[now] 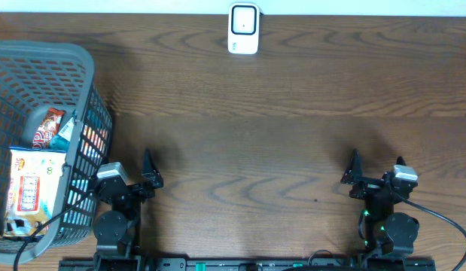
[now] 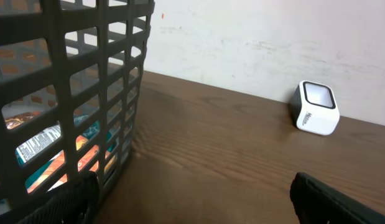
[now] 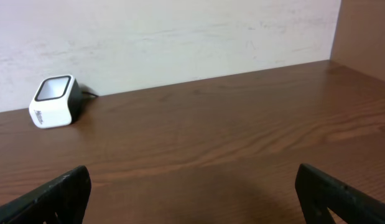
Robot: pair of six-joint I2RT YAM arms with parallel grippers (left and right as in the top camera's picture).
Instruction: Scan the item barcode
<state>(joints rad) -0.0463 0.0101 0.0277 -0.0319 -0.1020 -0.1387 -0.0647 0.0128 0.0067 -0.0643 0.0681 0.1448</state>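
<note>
A white barcode scanner (image 1: 243, 28) with a dark window stands at the table's far edge, also in the left wrist view (image 2: 315, 107) and the right wrist view (image 3: 54, 101). The items lie in a grey mesh basket (image 1: 88, 83) at the left: a red snack packet (image 1: 48, 124) and a white and orange pack (image 1: 33, 188). Wrappers (image 2: 43, 146) show through the mesh. My left gripper (image 1: 126, 172) (image 2: 192, 196) rests open beside the basket's right wall, holding nothing. My right gripper (image 1: 377, 167) (image 3: 193, 193) is open and empty over bare wood at the front right.
The basket wall (image 2: 111, 93) rises close on the left of my left gripper. A white wall runs behind the table's far edge. Dark wooden tabletop (image 1: 255, 135) stretches between both grippers and the scanner.
</note>
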